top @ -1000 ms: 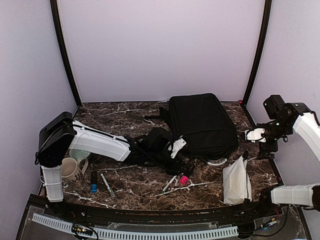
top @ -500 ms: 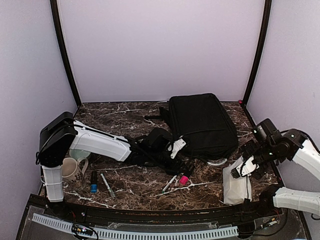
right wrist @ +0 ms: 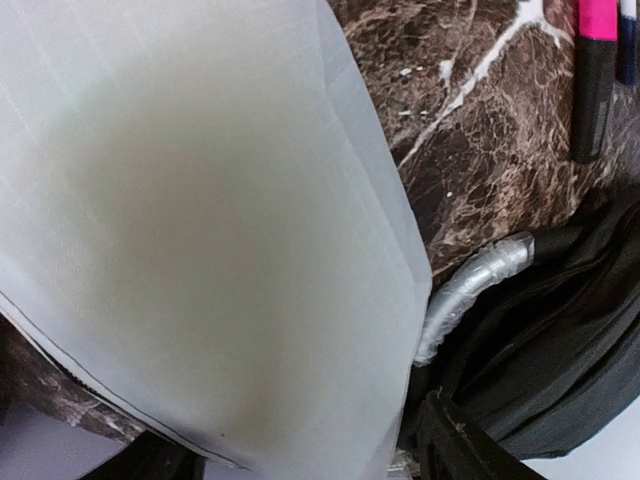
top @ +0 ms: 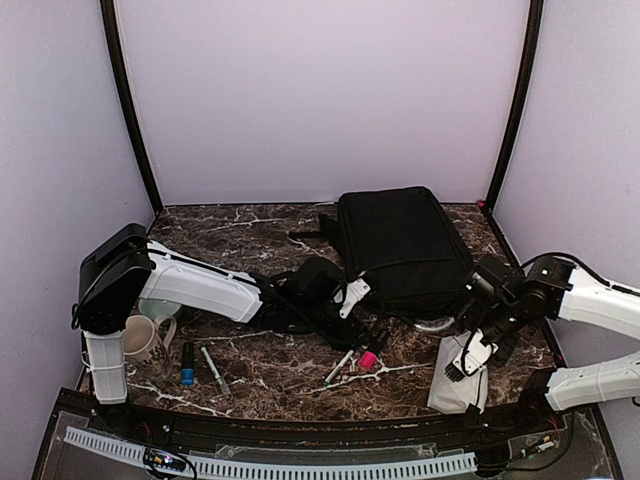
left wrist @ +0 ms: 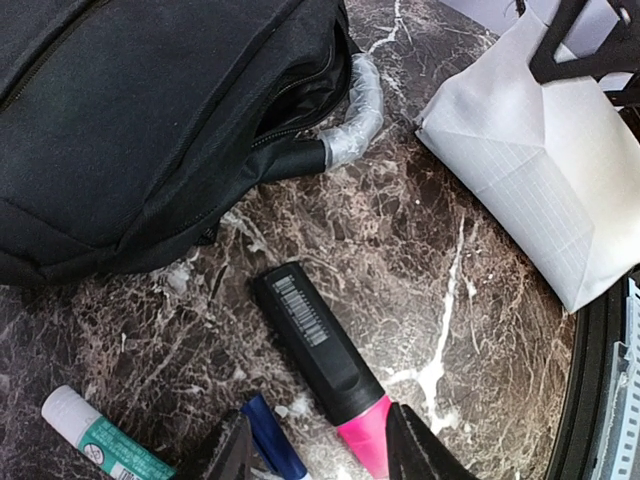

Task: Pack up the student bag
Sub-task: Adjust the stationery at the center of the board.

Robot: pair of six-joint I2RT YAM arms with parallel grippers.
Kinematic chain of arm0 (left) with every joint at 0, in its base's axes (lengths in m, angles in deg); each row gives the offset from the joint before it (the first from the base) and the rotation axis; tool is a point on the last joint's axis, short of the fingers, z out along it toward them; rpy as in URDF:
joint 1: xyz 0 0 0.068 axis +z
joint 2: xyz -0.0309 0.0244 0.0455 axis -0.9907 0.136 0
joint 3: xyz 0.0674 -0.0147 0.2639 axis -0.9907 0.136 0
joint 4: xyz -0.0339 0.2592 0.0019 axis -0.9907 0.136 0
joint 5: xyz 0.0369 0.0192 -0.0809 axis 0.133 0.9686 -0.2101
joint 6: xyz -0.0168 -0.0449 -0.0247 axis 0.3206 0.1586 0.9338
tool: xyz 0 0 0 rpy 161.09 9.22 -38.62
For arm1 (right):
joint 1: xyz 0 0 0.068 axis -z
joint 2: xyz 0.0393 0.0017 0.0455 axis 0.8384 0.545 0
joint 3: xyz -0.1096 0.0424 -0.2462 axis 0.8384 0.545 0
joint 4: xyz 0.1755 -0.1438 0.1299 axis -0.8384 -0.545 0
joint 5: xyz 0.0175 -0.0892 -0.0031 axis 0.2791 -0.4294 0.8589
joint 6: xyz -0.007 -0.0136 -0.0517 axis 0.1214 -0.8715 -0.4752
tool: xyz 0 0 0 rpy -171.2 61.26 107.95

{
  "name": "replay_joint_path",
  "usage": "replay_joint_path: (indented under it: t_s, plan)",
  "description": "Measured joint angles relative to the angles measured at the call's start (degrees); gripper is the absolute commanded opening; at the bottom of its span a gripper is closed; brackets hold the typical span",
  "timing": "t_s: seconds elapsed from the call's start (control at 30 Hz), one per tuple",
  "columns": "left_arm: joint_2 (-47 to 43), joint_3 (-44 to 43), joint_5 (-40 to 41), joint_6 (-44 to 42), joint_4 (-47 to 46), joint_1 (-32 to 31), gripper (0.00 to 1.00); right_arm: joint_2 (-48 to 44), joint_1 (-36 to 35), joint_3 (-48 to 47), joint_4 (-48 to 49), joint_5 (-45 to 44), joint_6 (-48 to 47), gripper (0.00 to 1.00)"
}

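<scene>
Black student bag [top: 405, 250], white pouch [right wrist: 200, 220] beneath right pincer [top: 462, 365] (jaws spread wide)

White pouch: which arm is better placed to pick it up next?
Probably right. The right gripper is already at the white pouch, beside the student bag. The left gripper hovers over the pink highlighter, farther from the pouch.
</scene>
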Motion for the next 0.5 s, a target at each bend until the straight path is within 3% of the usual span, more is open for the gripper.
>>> replay_joint_path:
  t_s: [0.13,0.33,0.5]
  plan:
    - [0.0,0.0,0.6,-0.4,0.3,0.0,0.48,5.4,-1.6,-3.3,-3.8,1.7,4.2,0.32]
    - [0.0,0.0,1.0,-0.4,0.4,0.0,0.48,18.6,-1.5,-15.6,-8.2,9.4,16.9,0.03]
    - [0.0,0.1,1.2,-0.4,0.3,0.0,0.48,23.1,1.3,-17.7,-9.6,14.5,25.0,0.00]
